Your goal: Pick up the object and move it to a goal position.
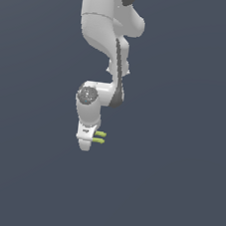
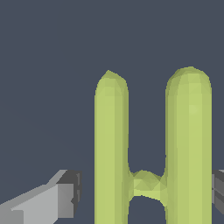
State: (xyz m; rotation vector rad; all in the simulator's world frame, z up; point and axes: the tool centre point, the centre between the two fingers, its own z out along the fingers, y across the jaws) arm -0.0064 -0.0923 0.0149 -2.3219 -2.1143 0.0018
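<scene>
The object (image 2: 189, 144) is a yellow-green H-shaped piece with two long bars and a short crossbar. In the wrist view it lies between the fingers of my gripper (image 2: 144, 194). One grey finger (image 2: 65, 197) stands a small gap away from the nearer bar. The other finger (image 2: 218, 192) is at the outer side of the other bar, mostly cut off by the picture's edge. The jaws are open around the piece. In the exterior view the gripper (image 1: 85, 140) points down, and the object's (image 1: 100, 137) two bar ends stick out toward the exterior view's right.
A plain dark grey-blue surface (image 1: 175, 193) fills both views. The white arm (image 1: 107, 34) comes down from the top of the exterior view. No other objects show.
</scene>
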